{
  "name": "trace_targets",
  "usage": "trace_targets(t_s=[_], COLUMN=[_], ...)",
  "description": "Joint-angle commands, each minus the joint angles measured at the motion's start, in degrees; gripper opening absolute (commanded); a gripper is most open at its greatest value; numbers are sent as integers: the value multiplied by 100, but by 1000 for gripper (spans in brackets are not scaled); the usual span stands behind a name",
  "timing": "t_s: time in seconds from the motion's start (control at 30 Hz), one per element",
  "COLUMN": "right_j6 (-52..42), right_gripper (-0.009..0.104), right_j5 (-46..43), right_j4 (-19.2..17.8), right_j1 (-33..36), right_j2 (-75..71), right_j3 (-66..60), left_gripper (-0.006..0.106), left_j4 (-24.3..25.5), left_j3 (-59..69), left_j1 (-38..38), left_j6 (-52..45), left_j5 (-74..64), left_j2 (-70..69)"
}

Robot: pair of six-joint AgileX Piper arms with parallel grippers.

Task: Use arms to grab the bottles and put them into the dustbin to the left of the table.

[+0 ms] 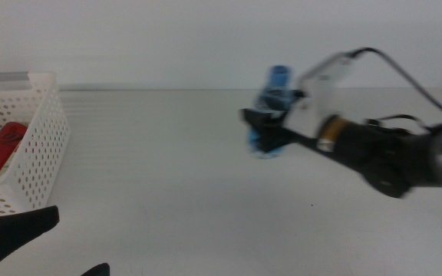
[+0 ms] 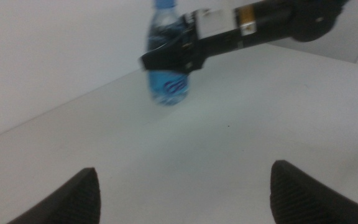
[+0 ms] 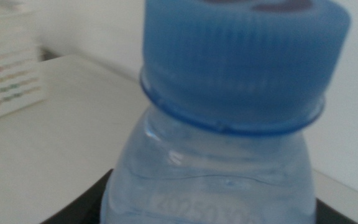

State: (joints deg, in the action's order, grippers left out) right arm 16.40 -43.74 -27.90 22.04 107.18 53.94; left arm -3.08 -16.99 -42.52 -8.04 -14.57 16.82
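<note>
The small blue-capped water bottle [image 1: 278,83] is at the middle of the white table [image 1: 167,176], leaning slightly. My right gripper [image 1: 265,126] reaches in from the right and is shut on its blue-labelled body. The left wrist view shows the same bottle [image 2: 166,90] with the right gripper [image 2: 169,59] clamped across it. In the right wrist view the bottle's cap and neck [image 3: 229,124] fill the picture, with dark jaws on either side below. My left gripper [image 1: 64,245] waits open at the table's near left corner, away from the bottle. The arm and bottle are blurred.
The white perforated dustbin [image 1: 44,146] stands at the table's left edge with a red can [image 1: 2,149] lying inside. It also shows as a blurred dustbin [image 3: 5,68] in the right wrist view. Bare tabletop lies between bottle and dustbin.
</note>
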Motion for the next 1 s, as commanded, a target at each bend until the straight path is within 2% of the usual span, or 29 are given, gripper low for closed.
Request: trace_targets(t_s=[0.0,0.27,0.5,0.6,0.7,0.8,0.97], right_j6=[108,132,110,92,92,92,269], right_gripper=[0,0,0,4,16,36,83], right_j5=[-281,-138,-184,-129,-127,-114,8], right_j4=[-9,-16,-35,-72,-154,-321,-785], right_j1=[345,1130,1398,1445,1451,1451,1451], right_j2=[-65,927,1431,1462,1462,1462,1437], right_j3=[694,1787,2108,2108,2103,2103,2096], left_gripper=[90,90,90,90,90,90,90], left_j4=[-26,-26,-26,-26,-26,-26,-26], left_j3=[-151,-151,-151,-151,-151,-151,-151], left_j1=[-17,-17,-17,-17,-17,-17,-17], left_j6=[81,81,81,81,81,81,81], left_j5=[465,465,465,465,465,465,465], left_j2=[84,84,84,84,84,84,84])
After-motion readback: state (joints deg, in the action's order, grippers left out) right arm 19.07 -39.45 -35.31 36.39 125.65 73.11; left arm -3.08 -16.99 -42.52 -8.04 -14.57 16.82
